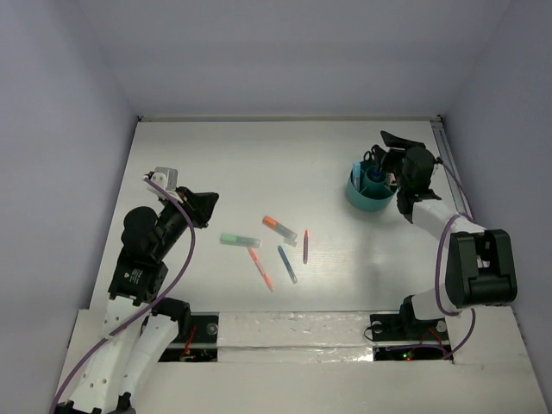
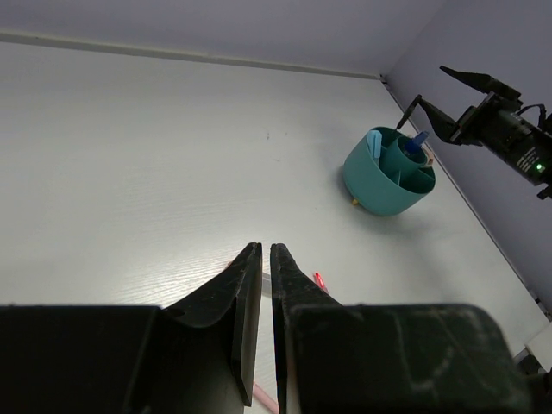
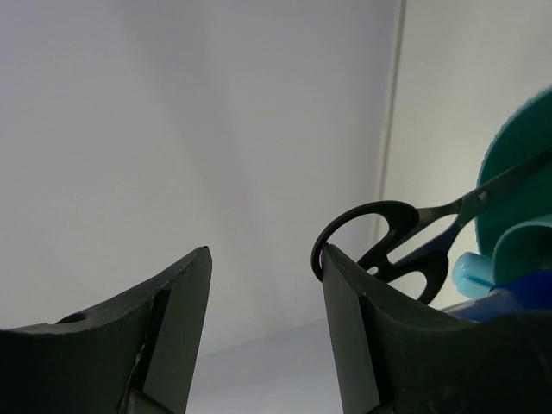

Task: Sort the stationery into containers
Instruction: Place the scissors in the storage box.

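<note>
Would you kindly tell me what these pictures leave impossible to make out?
- Top view: teal cup contents, too small, partly behind the right pincer.
- Right wrist view: scissors blades and cup cut off by the right edge.
- Left wrist view: loose stationery mostly hidden behind the left pincer.

Soft, even, bright light fills all three views. The white worktop [image 1: 259, 164] carries a pale sheen near its front in the top view and a glare patch just ahead of the left pincer [image 2: 266, 250]. The teal cup [image 1: 366, 200] throws only a faint, blurred shadow. The right pincer [image 3: 265, 259] reads as a dark, soft-focus silhouette; the scissors [image 3: 431, 211] behind are crisper.
</note>
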You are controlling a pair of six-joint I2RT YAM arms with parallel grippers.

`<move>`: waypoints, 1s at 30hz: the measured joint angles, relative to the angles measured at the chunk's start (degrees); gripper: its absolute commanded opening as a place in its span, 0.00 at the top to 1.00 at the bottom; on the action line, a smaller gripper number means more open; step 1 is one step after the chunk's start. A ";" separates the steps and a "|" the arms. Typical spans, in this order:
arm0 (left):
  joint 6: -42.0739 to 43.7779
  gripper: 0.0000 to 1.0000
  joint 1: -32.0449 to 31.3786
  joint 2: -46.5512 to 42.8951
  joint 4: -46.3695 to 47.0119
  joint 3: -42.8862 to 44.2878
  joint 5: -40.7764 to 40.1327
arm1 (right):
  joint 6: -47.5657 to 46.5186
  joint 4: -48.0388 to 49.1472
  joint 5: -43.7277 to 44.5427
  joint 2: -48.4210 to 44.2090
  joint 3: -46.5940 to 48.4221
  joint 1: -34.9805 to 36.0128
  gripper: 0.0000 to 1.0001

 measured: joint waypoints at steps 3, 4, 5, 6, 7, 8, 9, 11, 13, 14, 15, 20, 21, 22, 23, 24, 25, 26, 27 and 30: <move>0.00 0.93 0.00 0.00 0.00 0.00 0.04 | -5.95 -8.37 -0.24 -0.42 5.31 -0.24 0.41; 0.00 0.93 0.00 0.00 0.00 0.00 0.09 | -7.74 -11.02 -0.35 -0.44 7.19 -0.24 0.39; 0.00 0.93 0.00 0.00 0.00 0.00 0.15 | -9.33 -13.31 -0.46 -0.44 8.92 -0.26 0.39; -0.02 0.93 0.00 0.00 0.00 0.00 0.24 | -10.99 -15.15 -0.57 -0.44 10.43 -0.26 0.38; -0.02 0.93 0.00 -0.04 0.00 0.00 0.28 | -12.37 -16.72 -0.70 -0.44 11.69 -0.26 0.35; -0.02 0.93 0.00 -0.04 0.00 0.00 0.35 | -13.46 -18.18 -0.85 -0.44 12.68 -0.26 0.35; -0.02 0.93 0.00 -0.09 0.02 0.00 0.42 | -14.43 -19.30 -1.01 -0.44 13.20 -0.28 0.32; -0.02 0.93 0.00 -0.11 0.02 0.00 0.46 | -15.61 -21.09 -1.49 -0.35 13.40 -0.42 0.32; -0.02 0.93 0.00 -0.15 0.02 0.00 0.46 | -16.02 -22.34 -2.32 0.28 13.35 -0.76 0.32; -0.02 0.93 0.00 -0.15 0.04 0.00 0.48 | -16.04 -22.49 -2.73 0.70 13.20 -0.98 0.32; -0.02 0.93 0.00 -0.17 0.04 0.00 0.50 | -16.06 -22.49 -3.30 1.09 12.83 -1.14 0.32; -0.04 0.93 0.00 -0.39 0.07 0.00 0.79 | -16.46 -23.30 -5.40 2.99 12.02 -1.77 0.31; -0.02 0.93 0.00 -0.46 0.07 0.00 0.83 | -16.79 -23.34 -5.49 2.99 12.02 -1.77 0.31; -0.04 0.93 0.00 -0.61 0.15 0.00 0.92 | -17.38 -23.37 -5.55 2.91 12.04 -1.77 0.31; -0.04 0.93 0.00 -0.76 0.22 0.00 0.96 | -17.97 -23.37 -5.57 2.82 12.07 -1.77 0.32; -0.04 0.93 0.00 -0.83 0.26 0.00 1.03 | -18.73 -23.43 -5.57 2.71 12.07 -1.77 0.32; -0.07 0.93 0.00 -0.87 0.37 0.00 1.11 | -19.71 -23.58 -5.57 2.51 12.09 -1.77 0.32; -0.07 0.93 0.00 -0.90 0.44 0.00 1.16 | -20.81 -24.06 -5.57 2.21 12.22 -1.77 0.32; -0.11 0.93 0.00 -0.90 0.44 0.00 1.20 | -22.03 -24.76 -5.62 1.90 12.59 -1.77 0.32; -0.24 0.93 0.00 -0.90 0.44 0.00 1.31 | -26.86 -26.80 -6.01 0.57 14.84 -1.77 0.34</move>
